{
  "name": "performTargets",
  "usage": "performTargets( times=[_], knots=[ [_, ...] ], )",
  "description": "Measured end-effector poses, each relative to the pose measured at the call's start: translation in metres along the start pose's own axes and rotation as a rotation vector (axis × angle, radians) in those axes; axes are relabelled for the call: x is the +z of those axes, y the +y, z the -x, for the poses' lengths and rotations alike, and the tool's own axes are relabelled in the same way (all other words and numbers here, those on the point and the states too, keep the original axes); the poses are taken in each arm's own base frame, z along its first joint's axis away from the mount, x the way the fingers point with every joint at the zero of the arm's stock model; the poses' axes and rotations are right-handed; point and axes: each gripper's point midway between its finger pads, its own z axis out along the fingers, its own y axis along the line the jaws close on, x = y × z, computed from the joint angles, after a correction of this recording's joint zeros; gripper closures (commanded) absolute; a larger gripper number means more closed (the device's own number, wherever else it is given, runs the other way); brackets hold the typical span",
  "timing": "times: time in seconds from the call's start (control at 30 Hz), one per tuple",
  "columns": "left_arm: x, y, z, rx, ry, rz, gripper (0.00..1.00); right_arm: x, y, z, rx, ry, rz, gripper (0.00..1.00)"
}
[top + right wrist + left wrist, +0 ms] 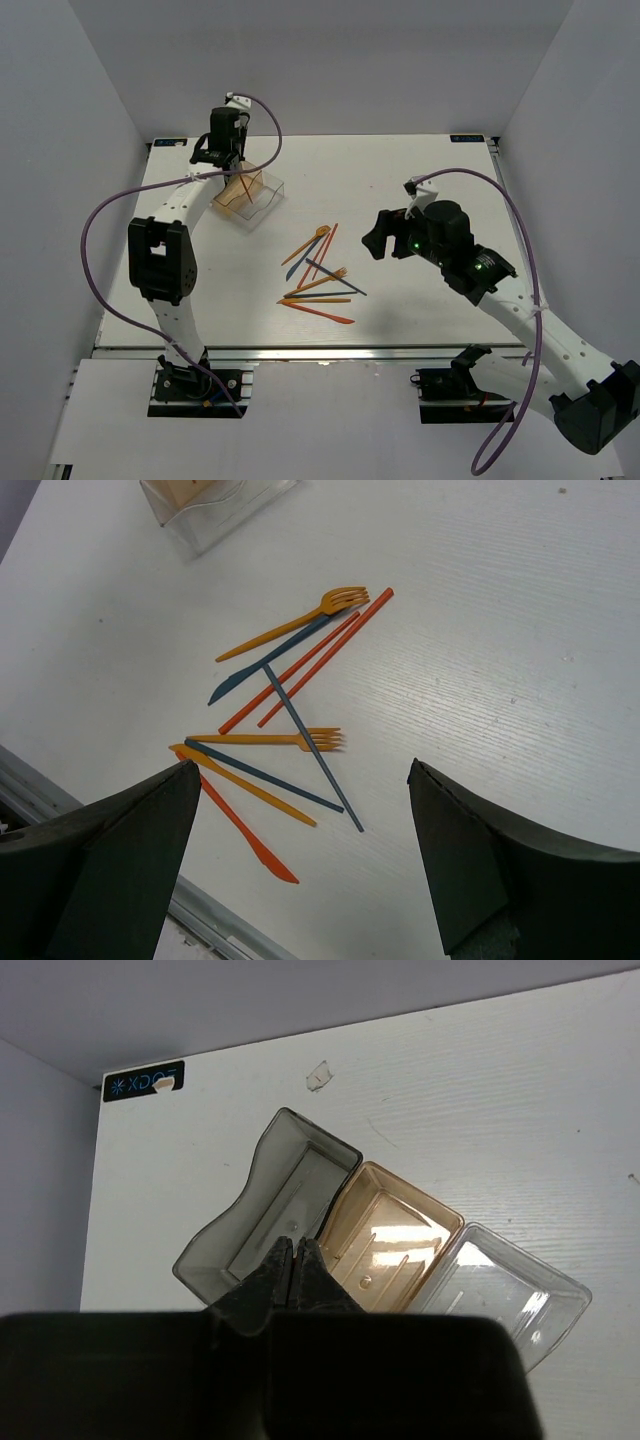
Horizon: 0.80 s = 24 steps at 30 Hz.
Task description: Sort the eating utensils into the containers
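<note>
Several eating utensils (318,275) lie in a loose pile at mid-table: orange forks (300,620), red-orange sticks, a red-orange knife (245,830) and dark blue-grey pieces (310,745). The containers (252,198) sit at the far left as a joined row of smoky grey (265,1215), amber (395,1230) and clear (505,1290) bins. My left gripper (293,1248) hangs over the grey and amber bins, shut, with a thin orange sliver between its fingers. An orange stick slants down from it into the bins. My right gripper (300,770) is open and empty, above the table right of the pile.
The table's near edge and metal rail (210,920) run just below the pile. A black label (143,1084) marks the far left corner by the grey wall. The left arm's purple cable (100,230) loops out past the table's left side.
</note>
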Motion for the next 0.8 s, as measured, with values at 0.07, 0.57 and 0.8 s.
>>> performTargets(
  times=[0.07, 0.57, 0.8],
  knots=[
    [0.001, -0.003, -0.001, 0.034, -0.004, -0.024, 1.00, 0.001, -0.001, -0.002, -0.001, 0.005, -0.002, 0.10],
    [-0.016, -0.038, 0.029, 0.342, -0.156, -0.311, 0.98, -0.006, -0.002, 0.001, -0.019, -0.016, 0.000, 0.11],
    [-0.012, -0.058, 0.040, 0.456, -0.179, -0.427, 0.96, -0.013, -0.002, 0.001, -0.024, -0.018, 0.001, 0.11]
  ],
)
